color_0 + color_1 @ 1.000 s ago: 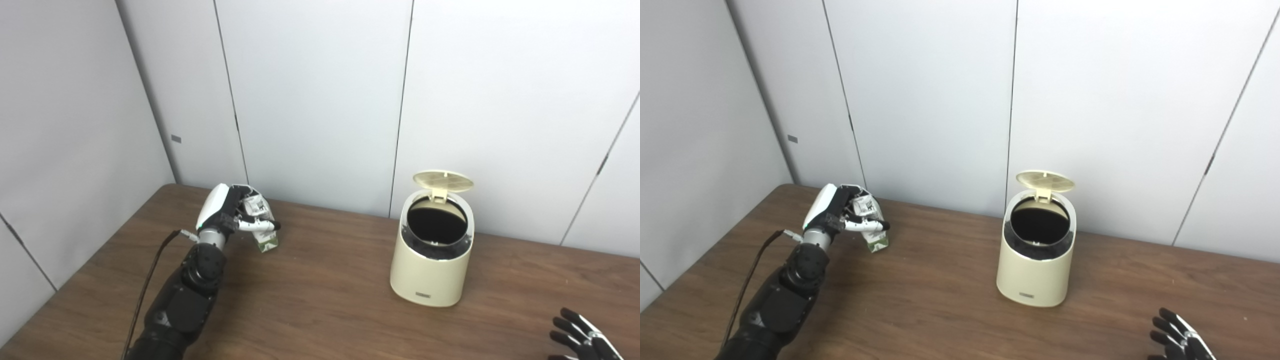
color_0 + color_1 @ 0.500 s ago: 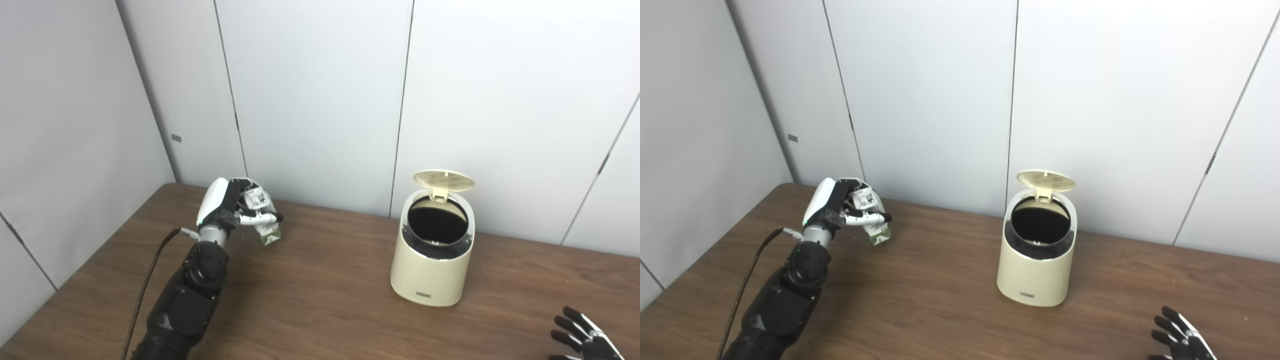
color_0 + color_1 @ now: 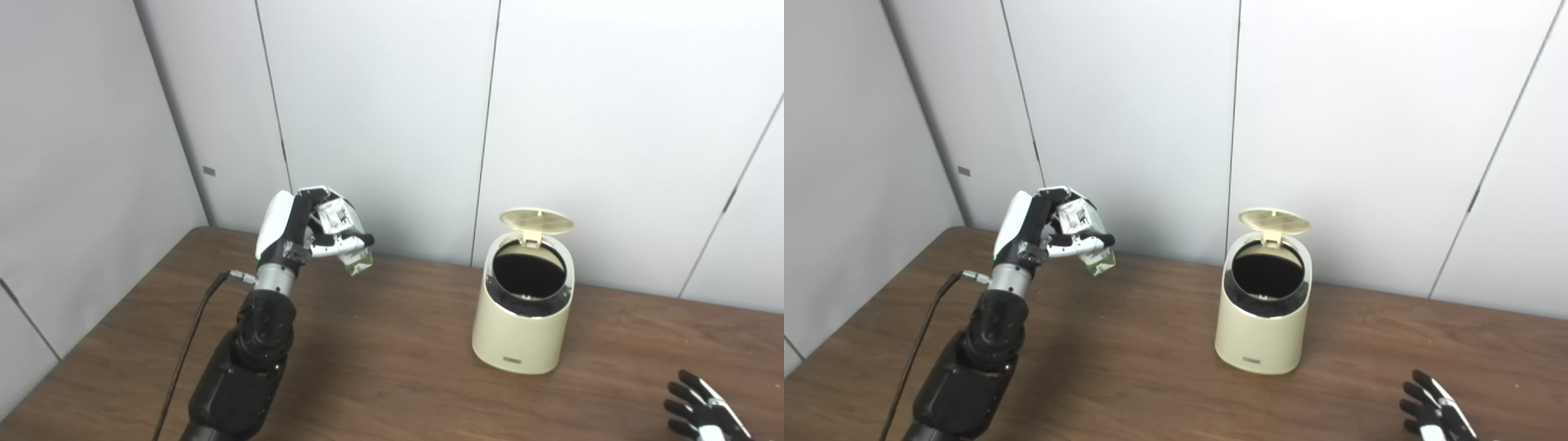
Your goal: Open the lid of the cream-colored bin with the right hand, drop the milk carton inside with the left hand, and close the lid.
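The robot's left hand (image 3: 294, 229), fingers clamped around a tilted white-and-green milk carton (image 3: 346, 239), holds it in the air above the wooden surface (image 3: 392, 367), well to the left of the cream-colored bin (image 3: 523, 312). The bin stands upright with its lid (image 3: 537, 220) raised at the back and its dark interior exposed. The right hand (image 3: 704, 413) sits at the lower right edge, fingers spread and holding nothing.
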